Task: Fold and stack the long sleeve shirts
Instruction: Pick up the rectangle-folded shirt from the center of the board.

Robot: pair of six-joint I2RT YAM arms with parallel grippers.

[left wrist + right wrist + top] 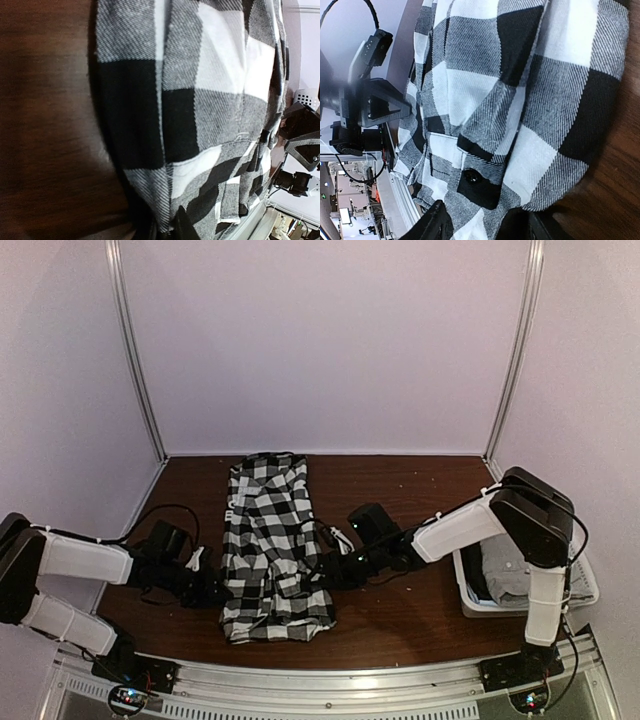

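Note:
The black-and-white checked shirt (265,540) lies lengthwise in the middle of the table, folded into a narrow strip. My left gripper (207,585) is at its near left edge. In the left wrist view the gripper (167,231) is shut on the shirt (200,100), with a narrow strip of its hem between the dark fingers. My right gripper (335,570) is at the shirt's right edge. In the right wrist view it (490,227) stands open, its fingers (437,222) wide apart around the cloth (520,100). The grey shirt (508,575) lies in the basket.
A white lattice basket (470,595) stands at the right edge of the brown table (400,490), under my right arm. Purple walls with metal posts close the back and sides. A metal rail runs along the near edge (350,680).

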